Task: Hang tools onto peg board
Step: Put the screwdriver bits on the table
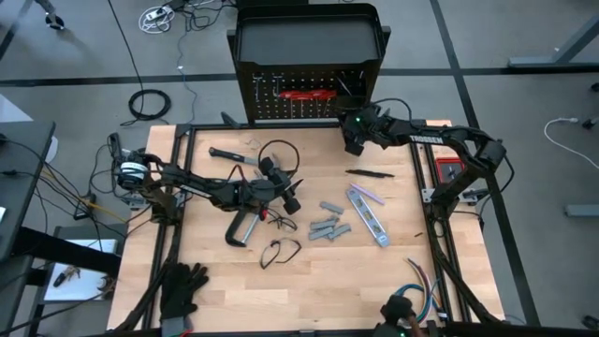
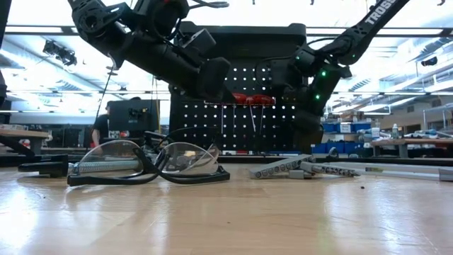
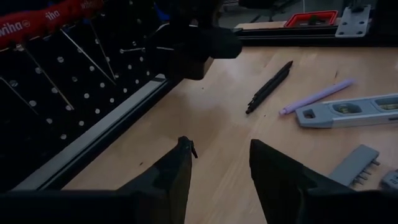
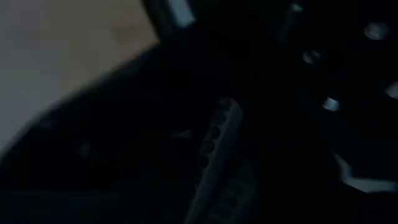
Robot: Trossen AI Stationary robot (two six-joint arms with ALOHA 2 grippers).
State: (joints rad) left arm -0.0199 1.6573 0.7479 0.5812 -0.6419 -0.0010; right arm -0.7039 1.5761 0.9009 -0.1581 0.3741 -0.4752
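table (image 1: 374, 290) is pale smooth wood, slight sheen; peg board (image 2: 283, 113) looks like matt black perforated metal; safety glasses (image 2: 152, 161) are glossy clear plastic

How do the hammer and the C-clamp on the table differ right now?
The hammer lies nearer the peg board, clear of the left arm; the C-clamp lies nearer the front, just beside the left tool. The hammer is a slim straight bar with a dark grip; the C-clamp is a bulkier, open-framed piece with a bright screw end. Both lie flat on the table, not yet hung.
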